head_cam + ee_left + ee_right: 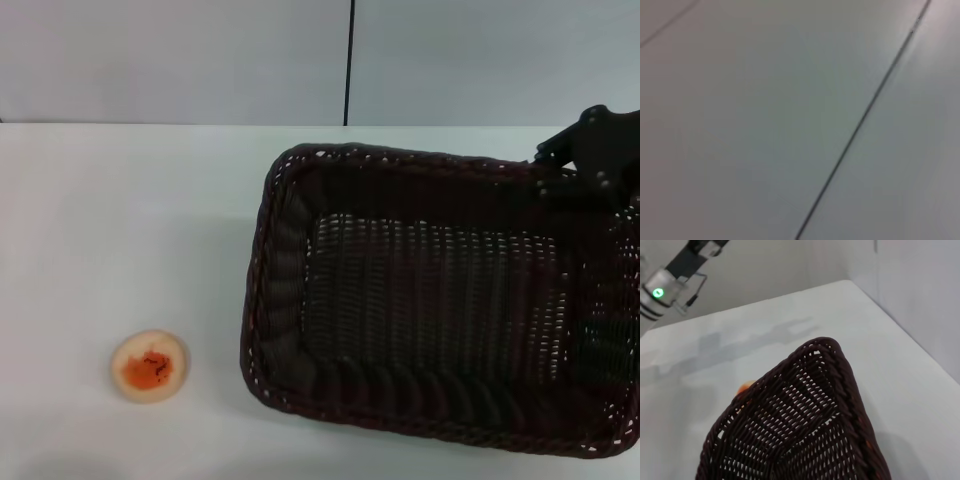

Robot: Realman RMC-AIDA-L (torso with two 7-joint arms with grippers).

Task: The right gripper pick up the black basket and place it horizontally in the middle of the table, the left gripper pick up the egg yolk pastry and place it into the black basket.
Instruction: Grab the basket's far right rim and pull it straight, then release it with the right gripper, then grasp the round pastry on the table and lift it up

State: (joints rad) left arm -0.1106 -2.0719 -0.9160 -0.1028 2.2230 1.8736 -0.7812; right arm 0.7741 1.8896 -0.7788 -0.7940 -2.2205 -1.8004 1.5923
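Black basket (440, 330): on the right half of the worktop (120, 220), long side running roughly across but skewed, and running to the right edge of the head view; it looks tipped or partly raised at its far right corner, though I cannot tell whether it is clear of the surface.
Right end effector (590, 150): at the basket's far right rim, touching or gripping it by the look of things; whether its fingers are apart or clamped on the rim cannot be told.
Egg yolk pastry (150, 366): resting on the worktop at the front left, well apart from the basket, untouched.
Left end effector: not in the head view; its wrist camera shows only a plain pale surface with a dark seam, so it seems away from the work, though moving.
Progress: first step under way; the basket is engaged but not yet centred or squared.
Remaining: settle the basket in the middle, release it, then fetch the pastry and drop it in.
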